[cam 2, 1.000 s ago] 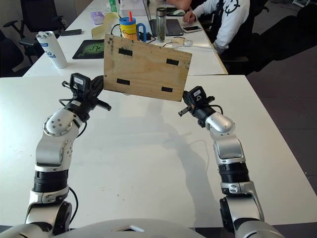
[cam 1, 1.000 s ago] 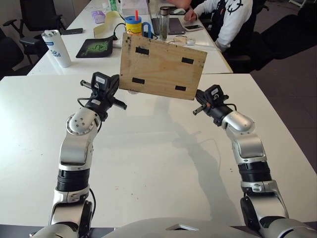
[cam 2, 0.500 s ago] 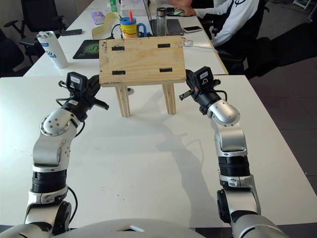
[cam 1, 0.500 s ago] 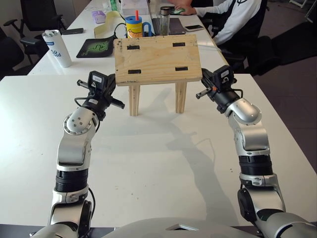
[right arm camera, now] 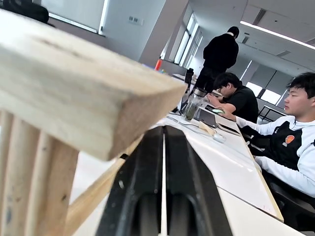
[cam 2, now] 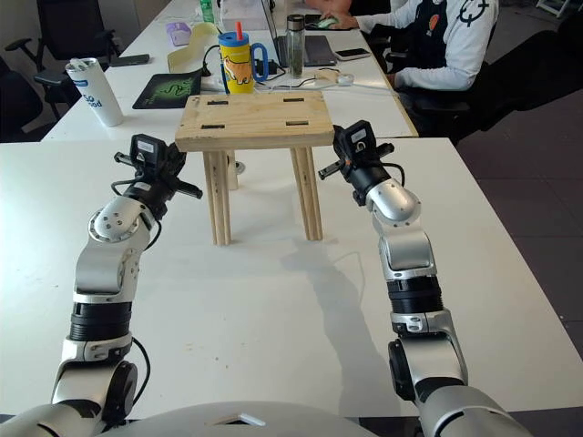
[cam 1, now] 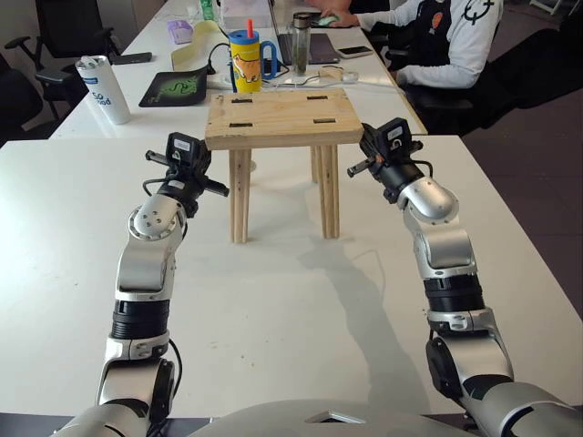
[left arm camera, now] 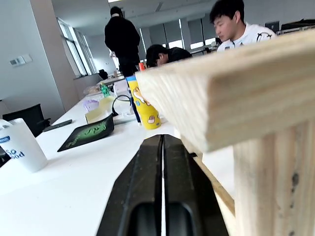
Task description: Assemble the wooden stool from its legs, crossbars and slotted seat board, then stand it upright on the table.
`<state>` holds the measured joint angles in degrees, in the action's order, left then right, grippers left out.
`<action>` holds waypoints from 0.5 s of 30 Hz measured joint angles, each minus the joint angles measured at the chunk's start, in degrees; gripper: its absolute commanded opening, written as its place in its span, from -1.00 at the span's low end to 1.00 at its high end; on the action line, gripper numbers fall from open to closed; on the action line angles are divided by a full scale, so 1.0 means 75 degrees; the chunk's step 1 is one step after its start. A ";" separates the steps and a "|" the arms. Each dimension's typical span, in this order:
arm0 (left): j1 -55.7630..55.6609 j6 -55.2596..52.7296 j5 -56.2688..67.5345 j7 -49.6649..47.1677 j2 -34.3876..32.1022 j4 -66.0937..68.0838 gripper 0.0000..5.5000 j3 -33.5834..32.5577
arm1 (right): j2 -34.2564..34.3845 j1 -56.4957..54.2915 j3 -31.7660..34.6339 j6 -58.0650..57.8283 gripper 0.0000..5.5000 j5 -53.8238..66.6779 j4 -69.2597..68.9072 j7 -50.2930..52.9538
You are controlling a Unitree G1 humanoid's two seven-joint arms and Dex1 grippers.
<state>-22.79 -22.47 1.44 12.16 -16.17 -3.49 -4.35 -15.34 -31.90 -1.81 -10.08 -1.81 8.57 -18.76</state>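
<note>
One stool [cam 1: 281, 120] stands upright on the table [cam 1: 301, 305].

- An open-plan office: long white desks [cam 1: 173, 118] stand in rows, with black swivel chairs [cam 1: 77, 32] pulled up beside them.
- Everyday desk clutter lies about: a green mouse pad [cam 1: 178, 86], a yellow cup [cam 1: 244, 59], a white tumbler [cam 1: 105, 86].
- Tall windows [left arm camera: 172, 34] and a ceiling strip light [right arm camera: 275, 32] run along the far end.

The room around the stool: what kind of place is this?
Probably an open-plan office: long white desks, a swivel chair, and a laptop and mouse pad on the next desk.
</note>
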 measured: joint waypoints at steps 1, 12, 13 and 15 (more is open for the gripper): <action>0.0018 0.0005 -0.0079 -0.0144 -0.0037 0.0162 -1.00 -0.0101 | -0.0005 0.0003 -0.0018 -0.0005 -0.99 -0.0037 0.0160 0.0070; 0.1232 0.1251 -0.0123 -0.0821 0.0047 0.1279 -1.00 -0.0720 | 0.0303 0.1212 0.0403 0.1203 -0.99 -0.0233 0.1650 0.1471; 0.1365 0.1410 -0.0053 -0.0784 0.0143 0.1334 -1.00 -0.0708 | 0.0365 0.1348 0.0424 0.1313 -0.99 -0.0236 0.1750 0.1587; 0.1754 0.1778 0.0033 -0.0747 0.0358 0.1413 -1.00 -0.0652 | 0.0450 0.1647 0.0422 0.1599 -0.99 -0.0317 0.1984 0.1845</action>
<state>-9.63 -9.13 1.68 6.56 -13.49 7.11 -9.24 -11.96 -19.55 1.36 1.91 -4.18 23.45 -4.92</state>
